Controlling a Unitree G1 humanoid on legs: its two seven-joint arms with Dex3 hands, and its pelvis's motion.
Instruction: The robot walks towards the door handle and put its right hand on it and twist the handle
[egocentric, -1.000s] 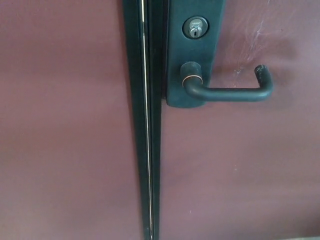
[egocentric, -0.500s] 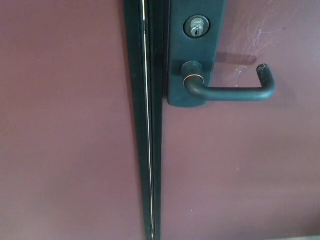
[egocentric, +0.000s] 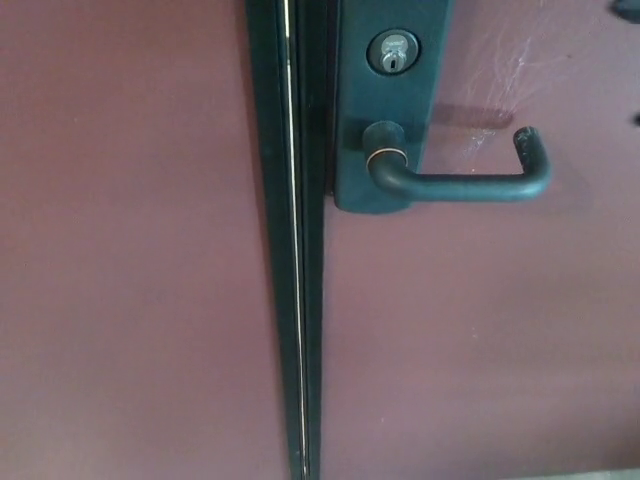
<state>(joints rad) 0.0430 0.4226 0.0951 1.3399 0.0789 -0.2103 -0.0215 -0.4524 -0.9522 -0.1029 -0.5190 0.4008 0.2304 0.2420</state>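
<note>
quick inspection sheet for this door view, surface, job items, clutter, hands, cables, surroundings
surface: maroon door on the right, a matching leaf on the left, a dark seam running down between them; pale scuffs up near the handle
job's things: black lever handle level, its free end turned up at the right; it sits on a dark plate with a keyhole above it; nothing is touching the handle
clutter: nothing seen
robot hands: neither is clearly in view; small dark bits at the top right edge cannot be identified
cables: nothing seen
surroundings: a pale strip at the bottom right corner, maybe floor
</note>
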